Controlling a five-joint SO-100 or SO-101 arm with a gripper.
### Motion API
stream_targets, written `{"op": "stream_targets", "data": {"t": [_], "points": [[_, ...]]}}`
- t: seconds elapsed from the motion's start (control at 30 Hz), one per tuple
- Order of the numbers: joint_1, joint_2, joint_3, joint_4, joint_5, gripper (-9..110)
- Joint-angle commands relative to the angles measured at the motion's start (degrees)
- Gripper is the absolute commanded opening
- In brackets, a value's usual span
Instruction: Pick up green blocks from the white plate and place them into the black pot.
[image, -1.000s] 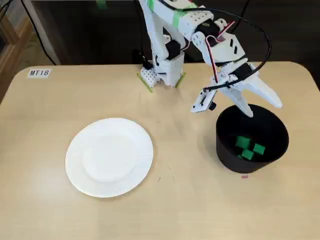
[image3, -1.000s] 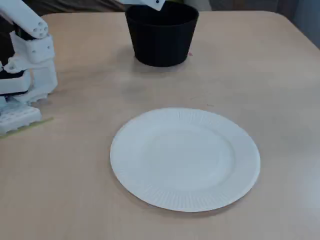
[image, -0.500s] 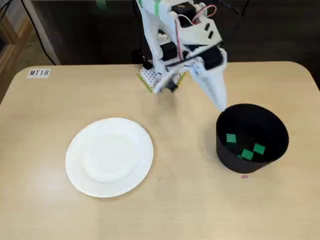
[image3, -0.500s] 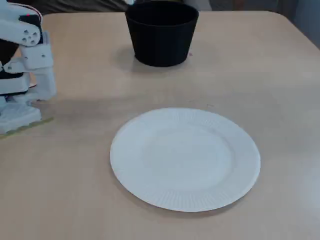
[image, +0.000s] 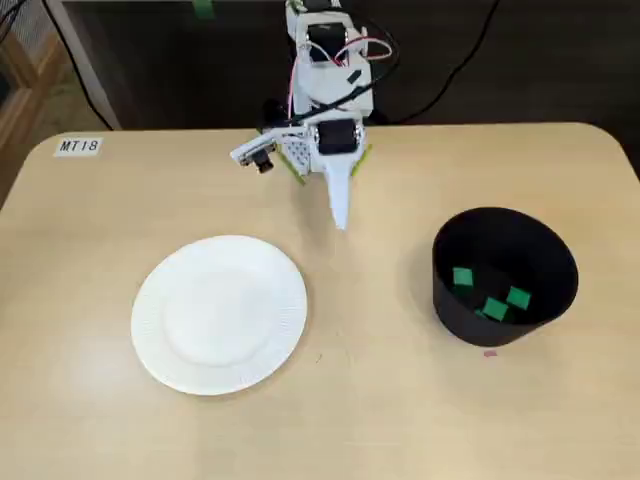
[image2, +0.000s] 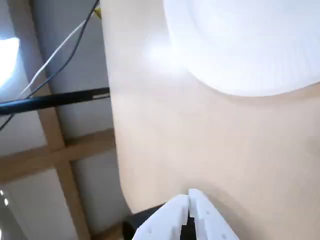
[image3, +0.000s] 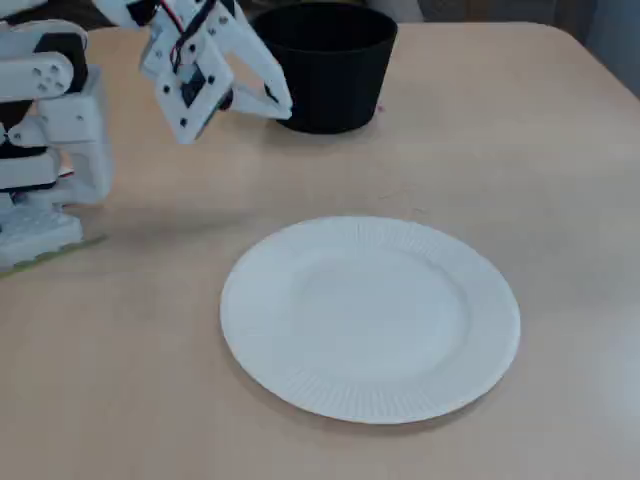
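Three green blocks (image: 488, 292) lie at the bottom of the black pot (image: 450, 310), which stands at the right in a fixed view and at the back (image3: 325, 75) in the other. The white plate (image: 218, 312) (image3: 370, 315) (image2: 240, 45) carries nothing. My white gripper (image: 339, 220) (image3: 282, 103) (image2: 190, 197) hangs over bare table between the plate and the pot, its two fingers pressed together and shut on nothing.
The arm's base (image: 320, 150) (image3: 45, 170) is fixed at the table's back edge. A label reading MT18 (image: 78, 146) sits in the back left corner. A small pink mark (image: 489, 352) lies on the table in front of the pot.
The gripper was open over the pot and dropped a block there, then swung away toward the arm's base and the plate side and closed. The pot now holds three blocks.
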Motion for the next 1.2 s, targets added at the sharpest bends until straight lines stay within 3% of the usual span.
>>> {"op": "stream_targets", "data": {"t": [0.0,0.27,1.17], "points": [[-0.53,2.55,2.29,0.44,-0.88,-2],[0.44,2.55,9.23,-1.93,-3.43,-2],[1.93,2.64,9.49,-2.46,-1.67,-2]]}}
